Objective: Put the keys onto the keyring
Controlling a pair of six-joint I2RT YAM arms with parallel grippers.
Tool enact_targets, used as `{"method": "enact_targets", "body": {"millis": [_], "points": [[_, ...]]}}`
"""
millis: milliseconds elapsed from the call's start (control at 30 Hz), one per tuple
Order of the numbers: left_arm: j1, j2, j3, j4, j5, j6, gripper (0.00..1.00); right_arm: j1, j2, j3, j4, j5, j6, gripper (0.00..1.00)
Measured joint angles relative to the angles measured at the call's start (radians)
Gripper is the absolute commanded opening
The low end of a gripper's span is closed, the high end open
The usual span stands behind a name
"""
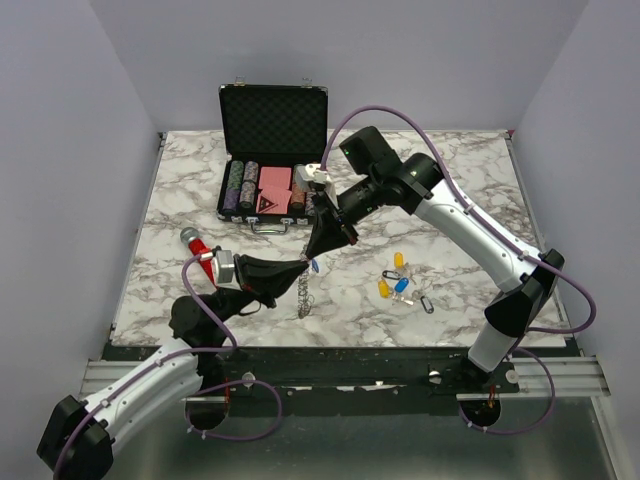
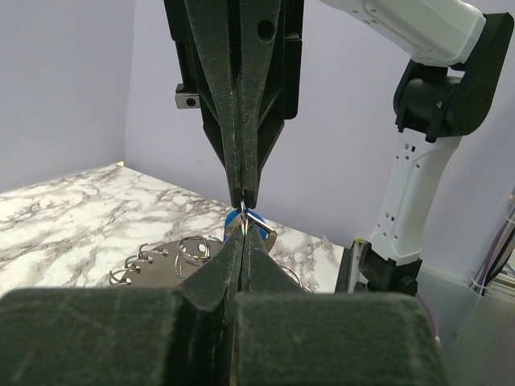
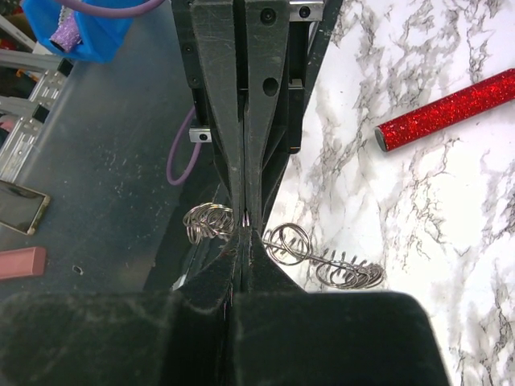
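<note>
High above and behind, looking down over the whole table [image 1: 200, 200]. At each wrist, close along own fingers [image 2: 265, 281], facing each other, sharing the keyring [image 3: 286, 241].

The case [image 1: 273, 120] bars the far middle; a red tube [image 1: 195, 243] and keys [image 1: 400, 283] lie left and right. The table [image 1: 175, 185] is free at its far left corner.

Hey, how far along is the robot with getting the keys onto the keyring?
Done: no key is clearly on the keyring yet. In hand: the left fingers are shut on the keyring, and the right fingers meet them tip to tip, apparently pinching a blue key against it. Left: threading that one, then the loose keys, yellow and blue, lying on the table to the right.
</note>
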Motion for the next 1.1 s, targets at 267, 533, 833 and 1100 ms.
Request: {"method": "enact_targets", "body": {"millis": [267,533,833,1100], "points": [[0.000,-0.071,0.000,-0.071,-0.016,0.025,0.00,0.002,0.000,-0.001,0.000,0.029,0.000,0.00],[0.000,-0.125,0.000,-0.114,-0.039,0.043,0.00,0.002,-0.005,-0.030,0.000,0.047,-0.002,0.00],[0.000,-0.120,0.000,-0.079,-0.060,0.039,0.00,-0.001,-0.005,-0.067,0.001,0.058,0.006,0.01],[0.001,-0.098,0.000,-0.055,-0.060,0.029,0.00,-0.012,-0.005,-0.035,-0.012,0.054,0.005,0.42]]}}
